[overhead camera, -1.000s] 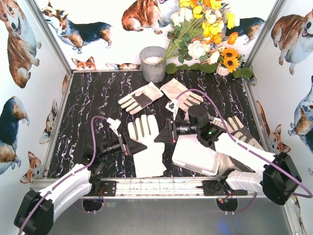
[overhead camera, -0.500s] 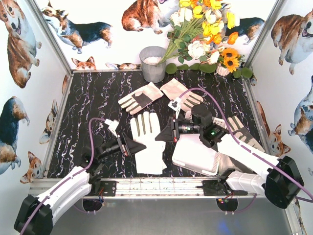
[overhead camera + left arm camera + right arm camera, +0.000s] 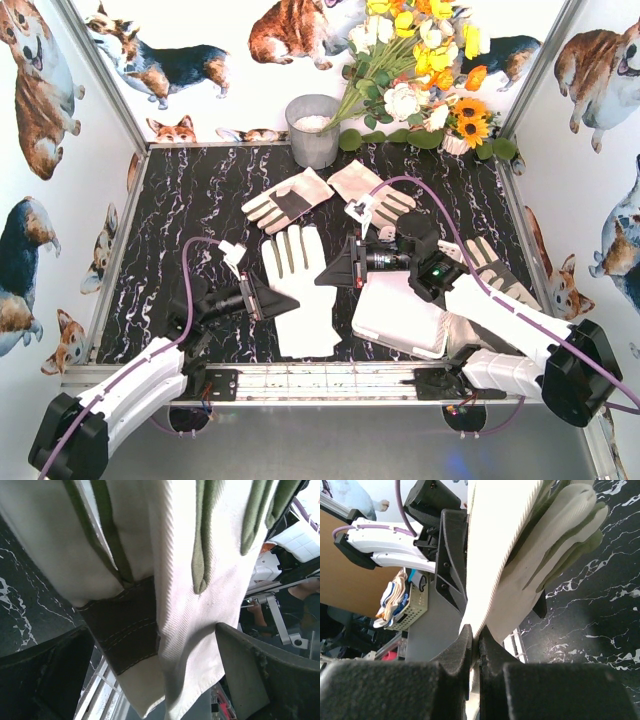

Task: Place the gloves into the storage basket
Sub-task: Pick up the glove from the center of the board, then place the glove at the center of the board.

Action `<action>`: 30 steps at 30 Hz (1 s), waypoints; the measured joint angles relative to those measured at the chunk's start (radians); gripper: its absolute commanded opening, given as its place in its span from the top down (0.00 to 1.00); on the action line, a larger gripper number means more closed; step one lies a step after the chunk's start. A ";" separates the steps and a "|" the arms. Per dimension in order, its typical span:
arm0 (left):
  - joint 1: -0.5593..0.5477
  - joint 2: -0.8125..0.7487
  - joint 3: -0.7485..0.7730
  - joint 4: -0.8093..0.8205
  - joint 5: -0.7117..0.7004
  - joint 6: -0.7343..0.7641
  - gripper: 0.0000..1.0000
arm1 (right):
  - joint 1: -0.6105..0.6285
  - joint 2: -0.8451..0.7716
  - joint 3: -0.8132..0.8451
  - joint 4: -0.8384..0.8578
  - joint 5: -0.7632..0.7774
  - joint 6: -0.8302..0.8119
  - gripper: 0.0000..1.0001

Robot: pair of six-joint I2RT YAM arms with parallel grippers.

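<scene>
Clenching right gripper (image 3: 328, 276) on the right edge of the middle glove (image 3: 300, 290), mid-table, just left of the storage basket (image 3: 400, 320). Holding left gripper (image 3: 285, 299) released, fingers spread either side of that glove's left edge. Seeing bare black table (image 3: 165, 230) running from there to the left wall; two other gloves (image 3: 288, 200) lying near the back.

The black marbled table (image 3: 180, 200) carries loose gloves (image 3: 290, 200), the storage basket (image 3: 400, 320) and a grey bucket (image 3: 313, 130).

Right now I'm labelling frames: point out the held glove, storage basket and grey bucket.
held glove (image 3: 302, 308): top view, its middle.
storage basket (image 3: 400, 320): top view, bare white surface.
grey bucket (image 3: 313, 138): top view, outer wall.
</scene>
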 measured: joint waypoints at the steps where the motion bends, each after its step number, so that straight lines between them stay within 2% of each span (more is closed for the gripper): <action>1: -0.001 -0.002 0.000 0.002 0.000 -0.002 0.00 | 0.000 0.002 0.000 0.000 0.002 -0.001 1.00; 3: -0.001 -0.011 0.000 0.005 -0.001 -0.006 0.02 | 0.000 0.003 0.000 -0.006 0.011 -0.009 1.00; 13: -0.002 -0.105 0.000 -0.026 -0.068 -0.014 0.29 | -0.002 0.044 0.000 -0.056 0.081 -0.070 1.00; 30: -0.002 -0.137 -0.003 -0.179 -0.197 0.025 0.88 | -0.006 0.043 0.000 -0.158 0.169 -0.131 1.00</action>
